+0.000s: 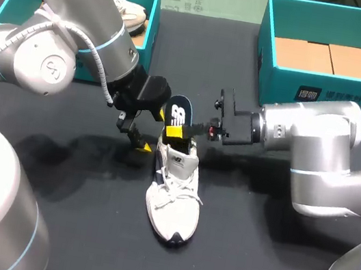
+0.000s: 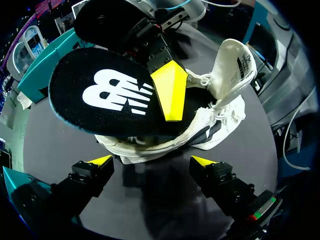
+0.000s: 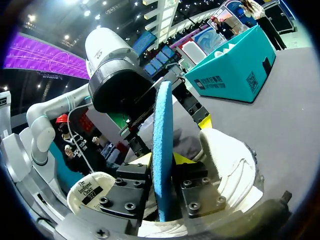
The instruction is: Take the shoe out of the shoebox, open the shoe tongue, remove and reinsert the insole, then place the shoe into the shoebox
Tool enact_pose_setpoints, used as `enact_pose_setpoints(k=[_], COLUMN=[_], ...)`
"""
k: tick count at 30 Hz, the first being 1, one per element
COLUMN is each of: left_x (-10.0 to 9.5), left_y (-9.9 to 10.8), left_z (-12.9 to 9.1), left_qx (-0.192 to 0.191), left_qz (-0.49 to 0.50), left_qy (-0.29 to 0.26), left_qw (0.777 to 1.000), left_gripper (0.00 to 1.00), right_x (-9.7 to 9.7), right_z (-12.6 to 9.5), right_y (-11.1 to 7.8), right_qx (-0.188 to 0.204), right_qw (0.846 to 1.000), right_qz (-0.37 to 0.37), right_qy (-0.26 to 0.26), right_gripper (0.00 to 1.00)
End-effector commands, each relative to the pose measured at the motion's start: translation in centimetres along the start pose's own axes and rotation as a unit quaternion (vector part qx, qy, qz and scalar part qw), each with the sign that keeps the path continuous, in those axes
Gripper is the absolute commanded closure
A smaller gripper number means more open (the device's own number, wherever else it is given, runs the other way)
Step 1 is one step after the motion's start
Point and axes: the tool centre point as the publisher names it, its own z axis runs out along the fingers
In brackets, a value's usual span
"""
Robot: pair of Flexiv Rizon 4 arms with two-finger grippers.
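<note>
The white lace-up shoe (image 1: 173, 200) sat on the black counter (image 1: 236, 255). The right claw (image 3: 164, 160) pinched the black-topped insole (image 2: 100, 95) above its heel; only that claw's own view showed the blue underside. The left claw (image 2: 152, 161) gaped wide.

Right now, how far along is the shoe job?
Done: the shoe sits on the table, tongue pulled open. In hand: the right gripper pinches the insole at its opening; the left gripper is open. Left: seating the insole, boxing the shoe.

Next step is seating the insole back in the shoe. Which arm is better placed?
Right. The right end effector is shut on the insole over the shoe; the left end effector stands open and empty beside it.
</note>
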Motion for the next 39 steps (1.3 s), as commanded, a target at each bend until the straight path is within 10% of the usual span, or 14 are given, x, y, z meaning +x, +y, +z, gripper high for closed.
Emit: enact_pose_setpoints(k=[1, 7, 31, 39], left_x=[0.1, 0.1, 0.1, 0.1], left_y=[0.0, 0.0, 0.0, 0.0], left_z=[0.0, 0.0, 0.0, 0.0], left_qx=[0.000, 0.000, 0.000, 0.000], left_qz=[0.000, 0.000, 0.000, 0.000], left_qy=[0.000, 0.000, 0.000, 0.000], left_qw=[1.000, 1.000, 1.000, 1.000], left_gripper=[0.00, 0.00, 0.00, 0.00], right_x=[0.3, -0.5, -0.6, -0.3], right_z=[-0.3, -0.7, 0.5, -0.2], right_y=[0.8, 1.2, -4.0, -1.5], right_qx=[0.010, 0.010, -0.008, 0.008], right_qw=[1.000, 1.000, 0.997, 0.999], right_qz=[-0.002, -0.002, 0.080, 0.047], right_qy=[-0.006, -0.009, 0.002, -0.011], right_gripper=[0.78, 1.00, 1.00, 0.73])
